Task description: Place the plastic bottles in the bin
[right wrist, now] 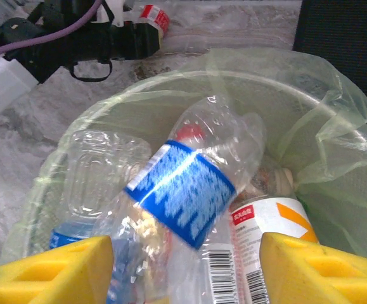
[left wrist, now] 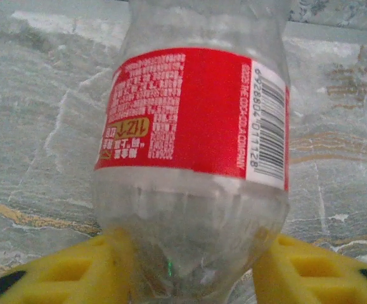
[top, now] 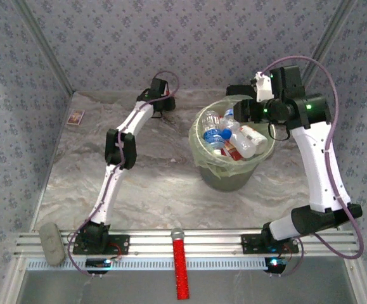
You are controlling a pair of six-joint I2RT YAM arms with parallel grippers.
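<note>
Jaws, left: closed on a red-labelled clear bottle (left wrist: 189,114). I see both yellow fingers (left wrist: 69,269) against its lower end. The left gripper (left wrist: 193,266) is near the table's (top: 164,183) far edge. Jaws, right: spread wide. The right gripper (right wrist: 186,266) hangs over the bin (top: 202,136), right of table centre. Bin contents: blue-labelled bottle (right wrist: 183,190) uppermost, more plastic bottles (top: 243,142) beneath.
</note>
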